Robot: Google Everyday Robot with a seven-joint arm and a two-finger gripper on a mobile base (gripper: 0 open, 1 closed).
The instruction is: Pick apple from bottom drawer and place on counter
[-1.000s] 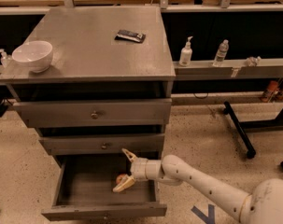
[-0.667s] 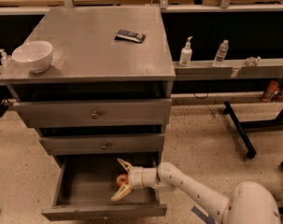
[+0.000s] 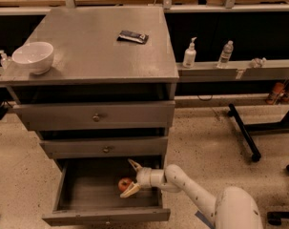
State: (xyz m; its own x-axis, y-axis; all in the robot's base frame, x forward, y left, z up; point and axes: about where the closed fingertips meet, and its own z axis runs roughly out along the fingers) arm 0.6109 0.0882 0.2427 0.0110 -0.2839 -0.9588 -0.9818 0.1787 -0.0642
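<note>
The gripper (image 3: pixel 131 178) is down inside the open bottom drawer (image 3: pixel 106 216), toward its right side. Its two pale fingers (image 3: pixel 133 165) are spread wide, one pointing up toward the back of the drawer and the other angled down toward the front. The apple (image 3: pixel 124 183) lies on the drawer floor just left of the gripper, in the gap between the spread fingers. The lower finger looks to be against the apple's front edge, and the upper finger is clear of it, so the fruit is not pinched. The white arm (image 3: pixel 191 193) runs from the gripper's wrist over the drawer's right wall and down to the rounded body at the lower right. The bottom drawer is pulled well out, and its plain front faces the camera. The two shallower drawers above it, the middle drawer (image 3: pixel 106 147) and the top drawer (image 3: pixel 94 116), are pushed in, each with a small knob. The counter (image 3: pixel 87 56) on top of the cabinet holds a white bowl (image 3: pixel 33 57) near its front left corner and a flat dark packet (image 3: pixel 133 36) toward the back right. To the right of the cabinet, a narrow ledge (image 3: pixel 258 71) carries a pump bottle (image 3: pixel 189 54) and a clear water bottle (image 3: pixel 225 54), side by side but apart. A black stand leg (image 3: pixel 243 133) rests on the speckled floor below.
</note>
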